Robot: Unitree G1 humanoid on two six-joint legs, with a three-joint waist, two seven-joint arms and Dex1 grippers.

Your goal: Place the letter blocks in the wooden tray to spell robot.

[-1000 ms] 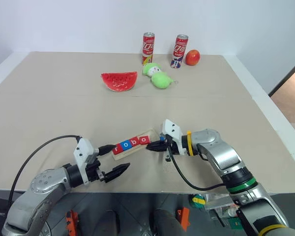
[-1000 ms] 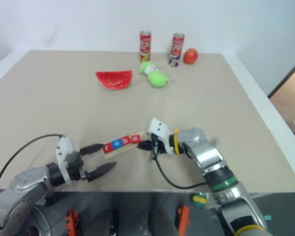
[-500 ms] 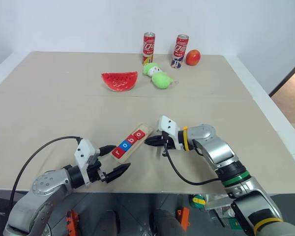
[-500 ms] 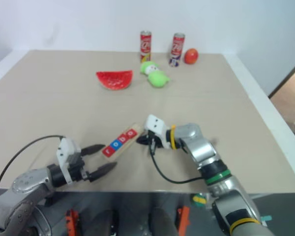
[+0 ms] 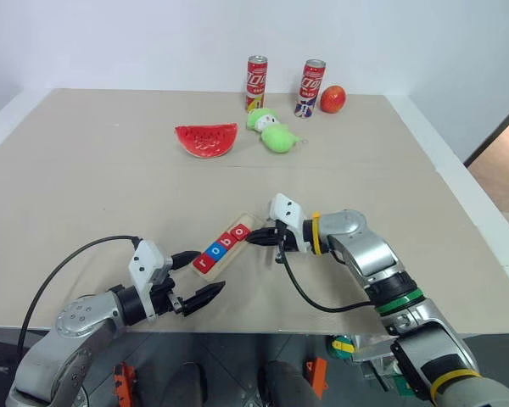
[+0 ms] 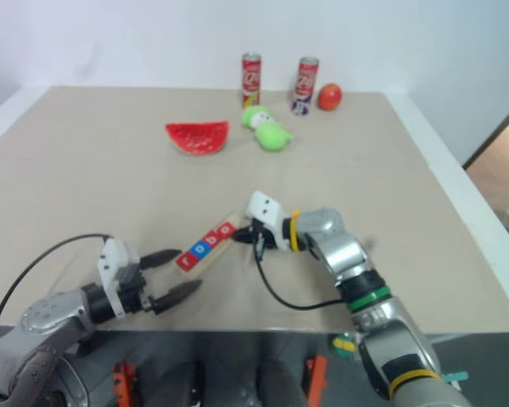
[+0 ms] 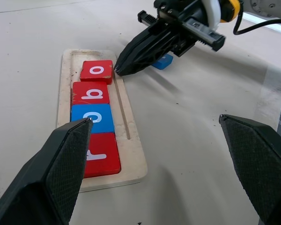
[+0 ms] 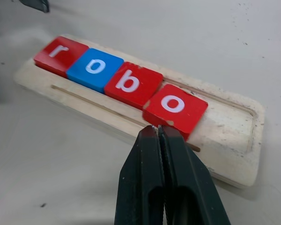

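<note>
Four letter blocks (image 8: pixel 122 82) in wooden tray (image 8: pixel 234 140), last slot bare

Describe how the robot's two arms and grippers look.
Both arms are silver-grey metal with white wrist housings and black tapered fingers. The left gripper trails a black cable looping off its wrist. The right gripper has a yellow wrist band, a green ring further up the arm, and its own black cable.

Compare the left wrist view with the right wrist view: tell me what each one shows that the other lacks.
Left wrist view alone: a blue block on the table behind the right gripper, and the open left gripper. Right wrist view alone: the tray's empty end slot unobstructed. Both: the wooden tray holding r, o, b, o, with the shut right gripper's tips at the last o's edge.
</note>
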